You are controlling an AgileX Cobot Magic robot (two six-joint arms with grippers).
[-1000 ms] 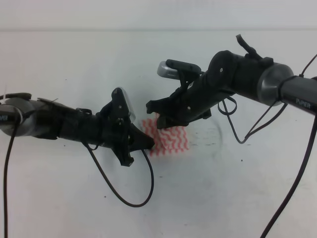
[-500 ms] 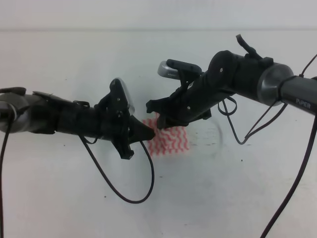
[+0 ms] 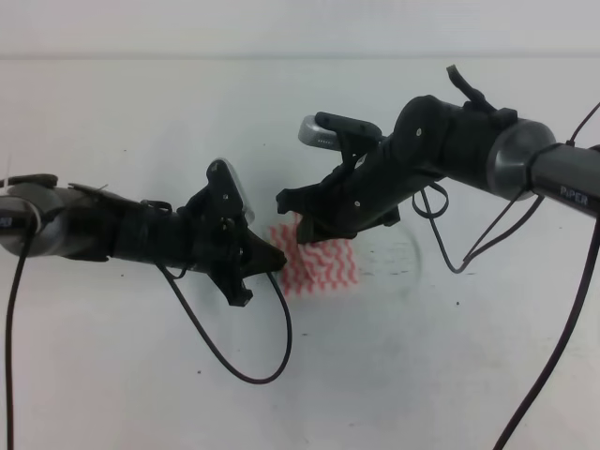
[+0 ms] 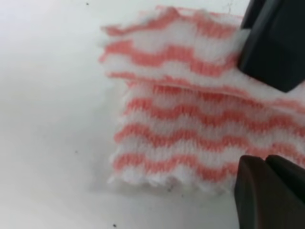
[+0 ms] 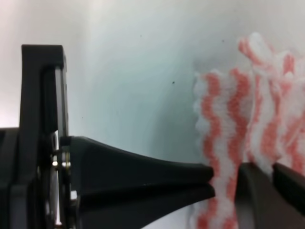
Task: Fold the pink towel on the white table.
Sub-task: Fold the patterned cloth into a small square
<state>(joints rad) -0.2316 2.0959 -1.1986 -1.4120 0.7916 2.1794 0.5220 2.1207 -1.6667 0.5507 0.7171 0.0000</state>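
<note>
Looked well advanced, though not finished. Lay flat on the white table (image 3: 131, 375) as a small, compact patch, that pink towel (image 3: 323, 265), directly ahead of the left gripper (image 5: 210, 183) tips and under the nose of the right gripper (image 5: 272, 183). Showed at least one fold already made: in the left wrist view, an upper layer (image 4: 167, 52) lapped over a lower one (image 4: 171, 138), its edge running crosswise just beyond the left jaws. Sat a little skewed, that upper layer, not square with the layer beneath; bunched into a small pucker (image 5: 259, 47) beyond the right jaws as well.

Left jaws, seen side-on from the right wrist view: pinched to a hairline, tips touching the near scalloped edge of the cloth. Could not tell whether any cloth was caught between them. Right jaws: only dark finger ends visible at the frame's lower corner, close to the cloth and seemingly narrow; could not tell for certain whether shut or gripping. Rested on or just above the upper layer in the left wrist view, the right arm's dark finger (image 4: 274, 43).

Judged as remaining: perhaps one more fold or merely a squaring-up and flattening of the layers, then letting go and backing both arms off the cloth.
</note>
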